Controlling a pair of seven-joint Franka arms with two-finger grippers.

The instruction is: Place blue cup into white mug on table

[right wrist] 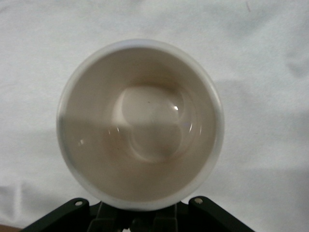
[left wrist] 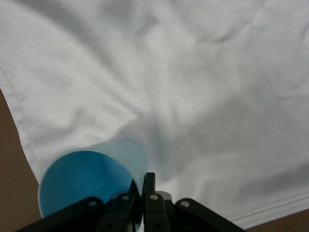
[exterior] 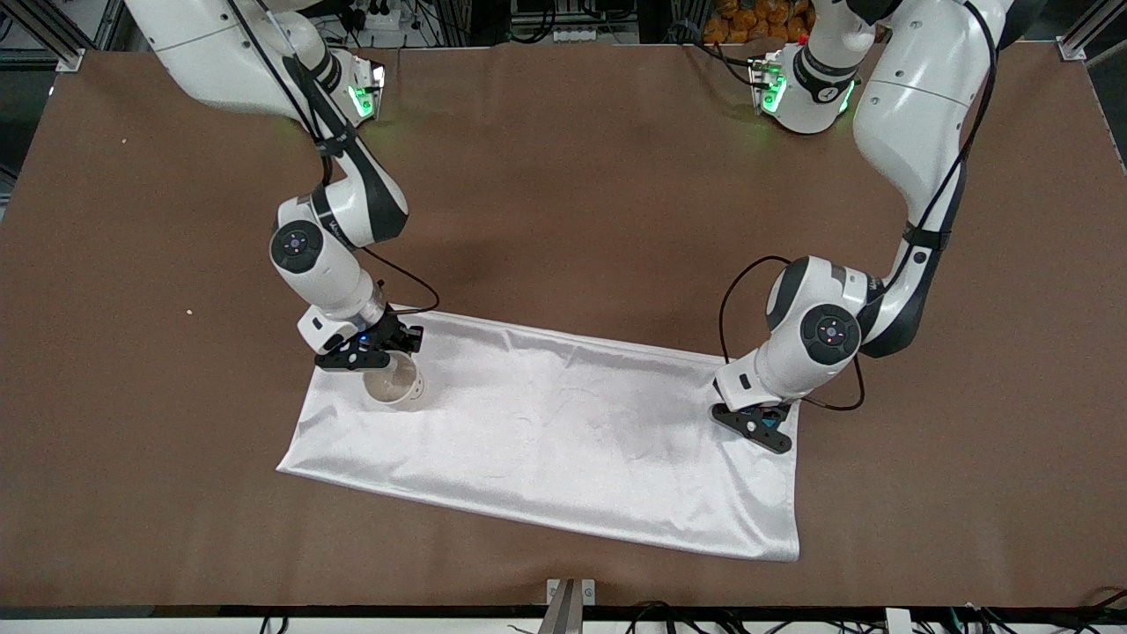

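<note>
The blue cup [left wrist: 87, 179] shows its open mouth and blue inside in the left wrist view. My left gripper [left wrist: 142, 191] is shut on its rim, one finger inside and one outside. In the front view that gripper [exterior: 759, 427] is low over the white cloth at the left arm's end, and only a bit of the blue cup [exterior: 775, 423] shows under it. The white mug [exterior: 396, 384] is held over the cloth at the right arm's end. My right gripper [exterior: 374, 352] is close against the mug's side. The mug [right wrist: 140, 125] is empty with a beige inside. Its handle is hidden between the jaws of my right gripper [right wrist: 140, 220].
A white satin cloth [exterior: 563, 423] lies on the brown table [exterior: 563, 176], in the half nearer the front camera. Both arms reach down to the cloth's two ends. A black cable loops beside each wrist.
</note>
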